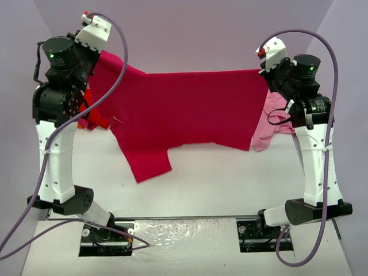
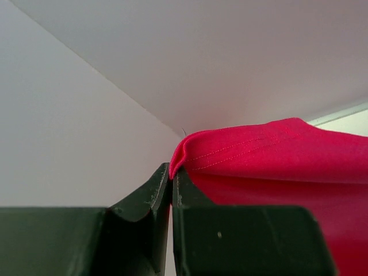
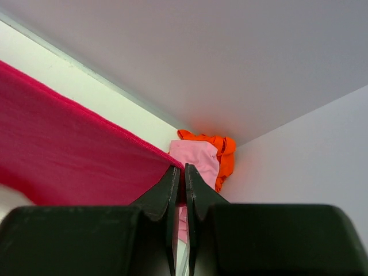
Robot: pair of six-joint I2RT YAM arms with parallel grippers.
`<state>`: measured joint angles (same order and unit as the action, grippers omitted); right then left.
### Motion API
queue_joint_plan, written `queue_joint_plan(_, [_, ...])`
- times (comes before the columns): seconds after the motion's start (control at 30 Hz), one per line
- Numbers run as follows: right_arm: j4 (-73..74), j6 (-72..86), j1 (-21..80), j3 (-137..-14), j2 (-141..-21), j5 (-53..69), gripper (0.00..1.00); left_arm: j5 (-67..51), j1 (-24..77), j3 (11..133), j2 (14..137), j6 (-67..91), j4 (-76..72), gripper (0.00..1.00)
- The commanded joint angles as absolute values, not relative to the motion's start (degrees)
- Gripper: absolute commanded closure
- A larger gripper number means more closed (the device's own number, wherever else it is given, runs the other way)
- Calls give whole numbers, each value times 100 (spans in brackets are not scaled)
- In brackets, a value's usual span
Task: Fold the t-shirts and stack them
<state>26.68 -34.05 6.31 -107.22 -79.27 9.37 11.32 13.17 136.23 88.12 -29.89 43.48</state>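
Note:
A crimson-magenta t-shirt (image 1: 190, 109) hangs spread in the air between both arms, its lower part drooping onto the white table (image 1: 230, 178). My left gripper (image 1: 99, 54) is shut on the shirt's upper left corner; in the left wrist view the gripper (image 2: 171, 169) pinches a stitched hem (image 2: 247, 146). My right gripper (image 1: 262, 70) is shut on the upper right corner; in the right wrist view the gripper (image 3: 183, 168) clamps the cloth edge (image 3: 86, 149). A pale pink t-shirt (image 1: 270, 123) lies behind at the right, and a bright red t-shirt (image 1: 95, 118) at the left.
An orange t-shirt (image 3: 221, 152) is bunched in the back right corner behind the pink one (image 3: 198, 158). Pale walls close the table at the back and sides. Both arm bases (image 1: 184, 230) stand at the near edge.

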Motion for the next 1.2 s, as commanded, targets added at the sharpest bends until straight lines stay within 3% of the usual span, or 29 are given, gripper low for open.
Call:
queue_joint_plan(0.0, [2034, -3321, 578, -10868, -7450, 817, 100, 1086, 1294, 14184, 8154, -2672, 3945, 100])
queue_joint_plan(0.33, [2402, -3160, 321, -11055, -6901, 1344, 100, 219, 998, 15549, 7928, -2048, 4684, 100])
queue_joint_plan(0.7, [2974, -3131, 106, -11472, -6645, 1696, 100, -255, 932, 15936, 7655, -1969, 5169, 100])
queue_joint_plan(1.17, [3753, -3788, 624, -10722, -6496, 668, 100, -53, 1248, 15838, 8218, -2566, 5335, 100])
